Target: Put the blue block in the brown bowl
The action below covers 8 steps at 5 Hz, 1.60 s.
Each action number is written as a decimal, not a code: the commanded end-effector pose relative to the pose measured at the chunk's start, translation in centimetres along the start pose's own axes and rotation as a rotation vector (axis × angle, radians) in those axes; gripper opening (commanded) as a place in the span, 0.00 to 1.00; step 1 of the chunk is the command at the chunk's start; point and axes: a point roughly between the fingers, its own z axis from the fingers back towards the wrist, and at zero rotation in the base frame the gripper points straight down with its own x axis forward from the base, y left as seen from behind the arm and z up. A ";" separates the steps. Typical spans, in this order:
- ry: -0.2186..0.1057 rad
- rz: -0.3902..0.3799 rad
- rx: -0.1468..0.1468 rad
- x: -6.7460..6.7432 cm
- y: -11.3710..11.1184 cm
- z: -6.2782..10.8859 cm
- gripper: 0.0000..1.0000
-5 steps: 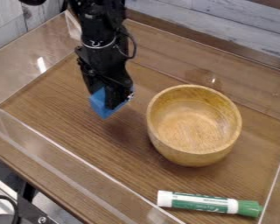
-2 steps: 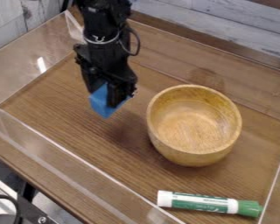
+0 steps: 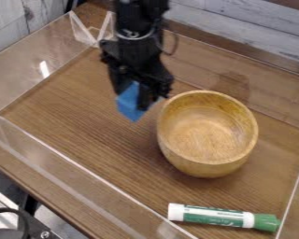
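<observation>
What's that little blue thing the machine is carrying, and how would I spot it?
Start at the round brown wooden bowl on the wooden table. Just left of its rim hangs the black end effector, shut on a small blue block lifted off the surface. It is the only bright blue thing; the white-and-green marker lies far off by the near edge.

One raised camera looks down obliquely across the wooden table (image 3: 64, 121) from nearby.
</observation>
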 end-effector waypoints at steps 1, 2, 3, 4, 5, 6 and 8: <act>-0.083 0.007 0.007 1.6 -2.0 2.4 0.00; -0.098 0.014 0.002 1.8 -3.3 3.1 0.00; -0.109 0.023 0.001 1.8 -4.0 3.6 0.00; -0.118 0.030 -0.002 1.8 -4.7 3.8 0.00; -0.124 0.037 -0.005 1.7 -5.5 4.0 0.00; -0.127 0.042 -0.007 1.7 -6.3 4.2 0.00; -0.138 0.048 -0.015 1.7 -8.2 4.1 0.00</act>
